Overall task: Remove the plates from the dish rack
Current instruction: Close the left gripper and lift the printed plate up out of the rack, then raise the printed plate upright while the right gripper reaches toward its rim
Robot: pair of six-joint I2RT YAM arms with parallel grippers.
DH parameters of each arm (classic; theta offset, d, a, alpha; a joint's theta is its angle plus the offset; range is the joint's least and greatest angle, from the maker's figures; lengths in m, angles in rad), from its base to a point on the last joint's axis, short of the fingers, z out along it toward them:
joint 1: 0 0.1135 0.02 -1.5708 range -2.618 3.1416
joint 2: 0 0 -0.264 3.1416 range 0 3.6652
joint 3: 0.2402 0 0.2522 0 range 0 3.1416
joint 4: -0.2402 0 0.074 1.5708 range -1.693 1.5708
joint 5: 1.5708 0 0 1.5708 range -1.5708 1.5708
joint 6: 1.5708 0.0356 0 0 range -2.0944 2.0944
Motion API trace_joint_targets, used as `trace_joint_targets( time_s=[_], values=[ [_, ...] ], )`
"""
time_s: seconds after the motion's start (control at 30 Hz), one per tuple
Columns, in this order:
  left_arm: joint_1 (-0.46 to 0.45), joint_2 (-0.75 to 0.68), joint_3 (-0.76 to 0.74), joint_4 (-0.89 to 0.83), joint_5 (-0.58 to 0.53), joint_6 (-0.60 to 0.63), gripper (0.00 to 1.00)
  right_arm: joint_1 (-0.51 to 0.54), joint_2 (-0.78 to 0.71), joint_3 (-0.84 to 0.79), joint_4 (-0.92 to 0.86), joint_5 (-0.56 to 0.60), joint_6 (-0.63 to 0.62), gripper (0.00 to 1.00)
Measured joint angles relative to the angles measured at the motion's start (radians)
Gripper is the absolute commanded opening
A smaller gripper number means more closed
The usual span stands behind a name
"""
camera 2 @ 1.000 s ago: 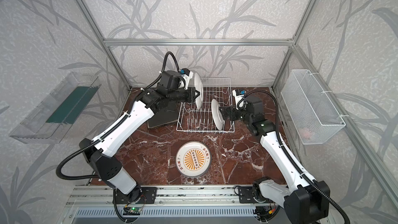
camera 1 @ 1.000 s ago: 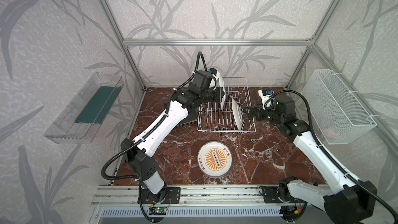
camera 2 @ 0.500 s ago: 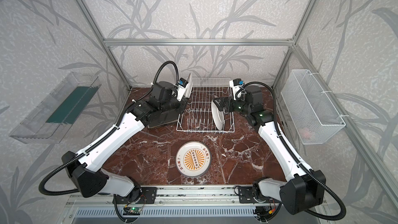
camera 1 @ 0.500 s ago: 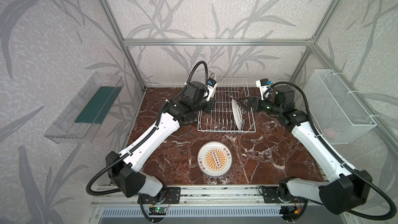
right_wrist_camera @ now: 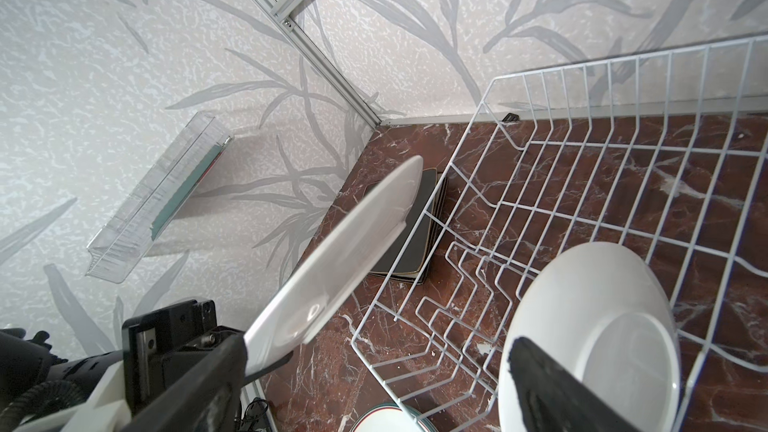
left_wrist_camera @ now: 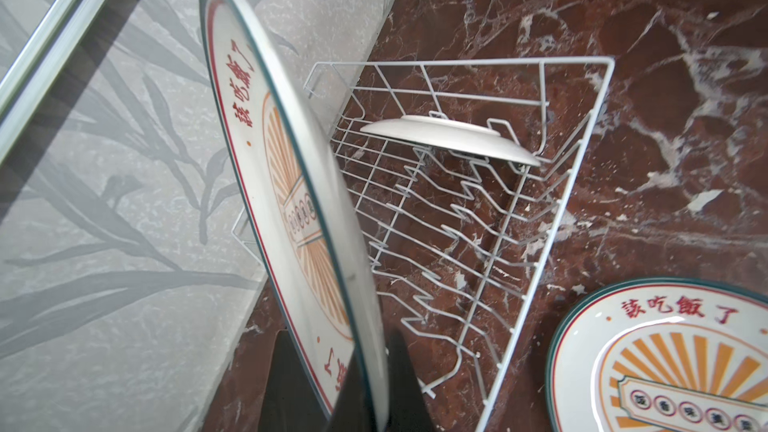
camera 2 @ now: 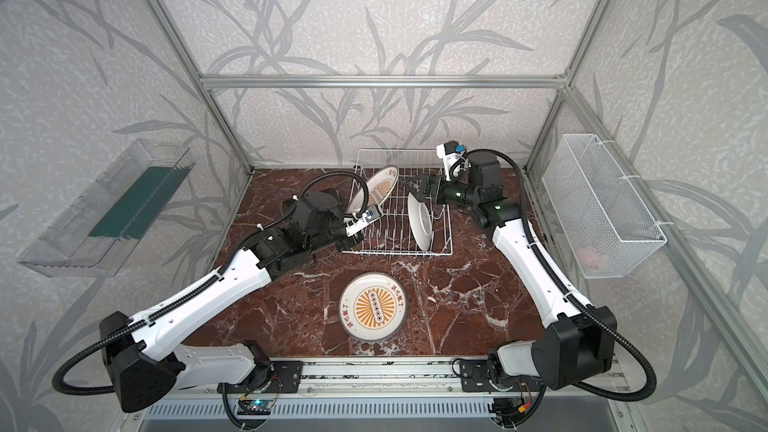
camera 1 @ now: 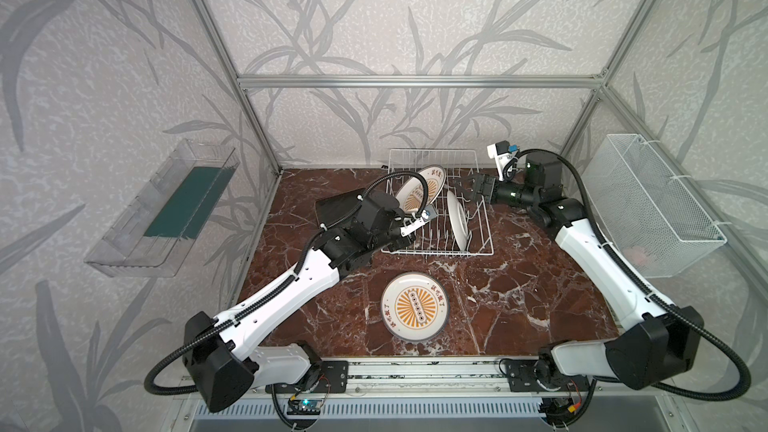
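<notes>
1. We see glossy round sunburst plate [camera 1: 415, 311] flat on veined marble table [camera 1: 519, 305].
2. Left gripper [left_wrist_camera: 353, 392] clamps second plate [camera 1: 411, 199], tilted over white wire dish rack [camera 1: 424, 251].
3. Third plate [camera 1: 456, 220] upright in rack; right gripper [camera 1: 463, 191] gapes wide near its rim, empty.

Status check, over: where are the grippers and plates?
Left gripper shut on round plate, raised by dish rack, left side. Right gripper open beside racked plate. Third plate flat on table. Nothing blocking.
</notes>
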Motion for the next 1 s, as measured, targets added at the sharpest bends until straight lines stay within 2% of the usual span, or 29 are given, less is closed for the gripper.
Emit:
trace_joint_targets(
  time_s=[0.3,0.57,0.77,1.0],
  values=[
    [-0.071,0.000,-0.061,0.098,-0.185,0.289,0.00,0.037,0.054,0.039,-0.005,-0.011,0.029,0.84],
    [-0.132,0.041,-0.113,0.198,-0.304,0.494,0.00,0.067,0.109,0.057,-0.037,-0.002,0.051,0.69],
    [-0.172,0.063,-0.165,0.312,-0.385,0.605,0.00,0.075,0.139,0.062,-0.090,0.027,0.053,0.52],
    [-0.181,0.074,-0.167,0.354,-0.424,0.634,0.00,0.076,0.142,0.062,-0.098,0.061,0.065,0.29]
  ],
)
